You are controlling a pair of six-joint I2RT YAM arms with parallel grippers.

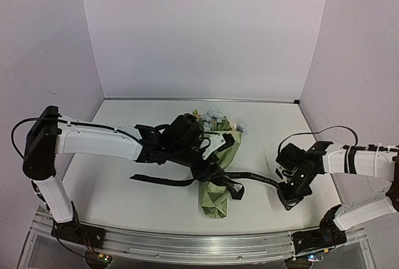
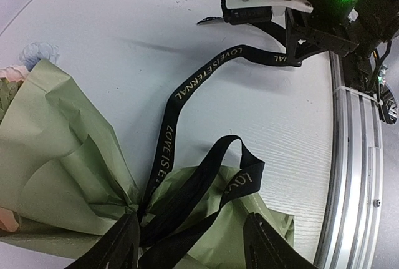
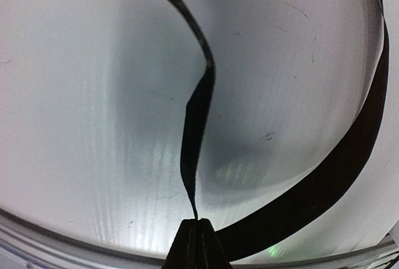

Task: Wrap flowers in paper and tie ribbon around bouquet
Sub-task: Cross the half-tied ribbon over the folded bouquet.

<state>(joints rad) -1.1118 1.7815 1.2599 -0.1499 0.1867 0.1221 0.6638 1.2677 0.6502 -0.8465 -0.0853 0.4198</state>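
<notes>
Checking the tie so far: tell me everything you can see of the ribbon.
The ribbon is a narrow black fabric strap with pale "LOVE IS ETERNAL" lettering. It cinches the bouquet at its waist, with a loose loop. One tail lies left; the other runs right, its end pinched in the shut right gripper.

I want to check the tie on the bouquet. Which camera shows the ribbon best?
Left wrist: the ribbon is close, its lettering legible, gathered around the bouquet. Top external shows its full run, but small. Right wrist shows only a plain stretch, pinched in the right end effector.
</notes>
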